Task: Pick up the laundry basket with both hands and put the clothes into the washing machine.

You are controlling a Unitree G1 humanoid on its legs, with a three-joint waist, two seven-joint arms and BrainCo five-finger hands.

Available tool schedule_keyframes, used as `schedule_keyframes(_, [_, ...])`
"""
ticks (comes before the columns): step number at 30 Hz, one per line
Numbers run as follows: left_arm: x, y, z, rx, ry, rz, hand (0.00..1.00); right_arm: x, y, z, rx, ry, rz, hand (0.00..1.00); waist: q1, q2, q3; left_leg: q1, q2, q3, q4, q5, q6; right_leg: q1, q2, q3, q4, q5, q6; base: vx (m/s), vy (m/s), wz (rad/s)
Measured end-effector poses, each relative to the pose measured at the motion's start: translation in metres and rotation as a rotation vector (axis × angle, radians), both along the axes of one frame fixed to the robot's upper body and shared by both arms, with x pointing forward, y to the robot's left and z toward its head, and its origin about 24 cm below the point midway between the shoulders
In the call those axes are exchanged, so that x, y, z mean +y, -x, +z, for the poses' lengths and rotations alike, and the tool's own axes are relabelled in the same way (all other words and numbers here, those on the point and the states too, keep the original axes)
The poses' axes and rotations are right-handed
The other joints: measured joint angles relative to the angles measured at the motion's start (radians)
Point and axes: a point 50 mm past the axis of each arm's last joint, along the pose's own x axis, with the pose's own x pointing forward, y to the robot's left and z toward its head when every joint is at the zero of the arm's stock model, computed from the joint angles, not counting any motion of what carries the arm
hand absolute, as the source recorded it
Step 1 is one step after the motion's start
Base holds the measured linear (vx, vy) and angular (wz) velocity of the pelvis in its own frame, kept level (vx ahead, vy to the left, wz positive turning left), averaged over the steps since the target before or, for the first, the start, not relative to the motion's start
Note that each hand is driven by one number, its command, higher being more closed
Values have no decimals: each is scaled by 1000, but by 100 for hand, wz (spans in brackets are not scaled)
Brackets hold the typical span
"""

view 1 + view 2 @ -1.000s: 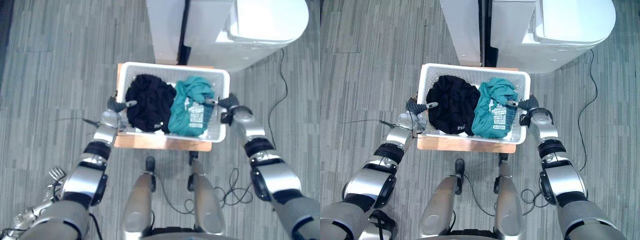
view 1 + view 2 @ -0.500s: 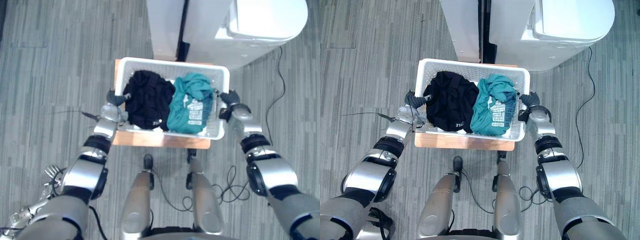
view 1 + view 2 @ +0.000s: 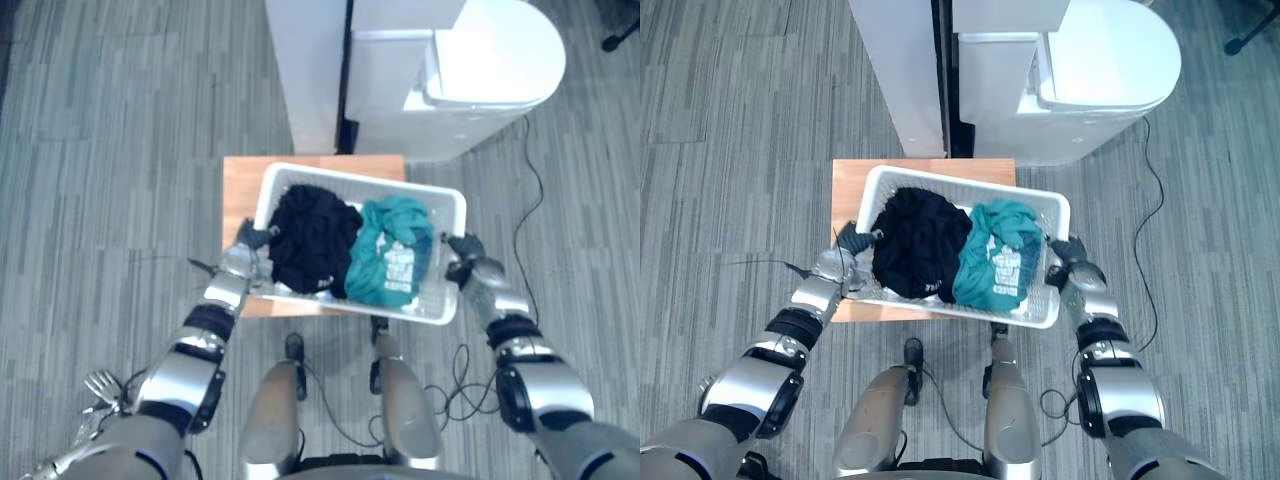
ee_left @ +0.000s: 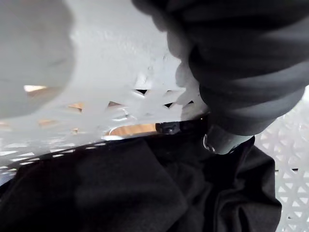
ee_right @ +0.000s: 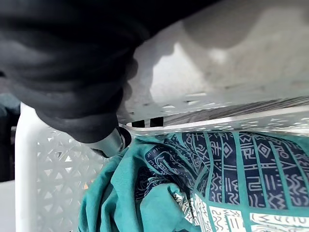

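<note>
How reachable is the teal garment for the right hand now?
Probably not: the right hand is curled over the rim of the laundry basket, holding it, though the teal garment lies just inside that wall.

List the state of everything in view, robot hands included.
laundry basket: gripped at both ends, skewed, overhanging the table's near right corner.
black garment: bunched in the basket's left half.
teal garment: bunched in the right half, touching the black one.
wooden table: under the basket, far left part bare.
toilet: lid appears closed.
left robot hand: curled over the basket's left rim.
right robot hand: curled over the right rim.
</note>
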Motion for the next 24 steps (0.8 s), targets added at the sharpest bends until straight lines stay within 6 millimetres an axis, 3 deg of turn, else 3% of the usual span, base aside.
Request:
schedule_keyframes(2, [-8, 14, -15, 32, 22, -42, 100, -10, 21, -20, 49, -26, -18, 100, -2, 4, -11, 52, 0, 13, -27, 1, 0, 33, 2, 3, -6, 0, 0, 85, 36, -15])
schedule_keyframes(4, [-12, 42, -42, 88, 77, -70, 100, -17, 55, -46, 99, -35, -23, 100, -11, 6, -101, 69, -1, 31, -65, 1, 1, 34, 4, 19, -34, 0, 0, 111, 19, -27])
schedule_keyframes(9, [-28, 86, -72, 158, 230, -108, 100, -37, 105, -69, 147, -59, -71, 100, -11, 45, -191, 168, 3, 47, -121, 1, 1, 99, 12, 30, -44, -8, -5, 93, 7, -17])
schedule_keyframes(15, [-19, 140, -111, 303, 311, -34, 100, -29, 148, -99, 270, -103, -69, 100, -8, 74, -318, 263, 21, 31, -184, -4, -7, 185, 22, 20, -45, -64, -8, 16, -26, 5])
schedule_keyframes(18, [-18, 156, -121, 347, 338, 2, 100, -28, 156, -105, 302, -95, -57, 100, -4, 87, -333, 286, 29, 2, -194, 3, -21, 219, 27, -7, -45, -75, -9, 26, -44, 28])
schedule_keyframes(21, [-15, 164, -126, 368, 345, 15, 100, -25, 158, -108, 320, -91, -48, 100, 9, 84, -339, 302, 49, -42, -169, 4, -26, 266, 49, -51, -37, -92, -23, 25, -61, 38])
schedule_keyframes(24, [-15, 165, -127, 373, 331, 11, 100, -25, 161, -111, 337, -95, -51, 100, 19, 84, -343, 280, 66, -90, -122, 2, -35, 244, 60, -96, 62, -150, -36, 12, -75, 45])
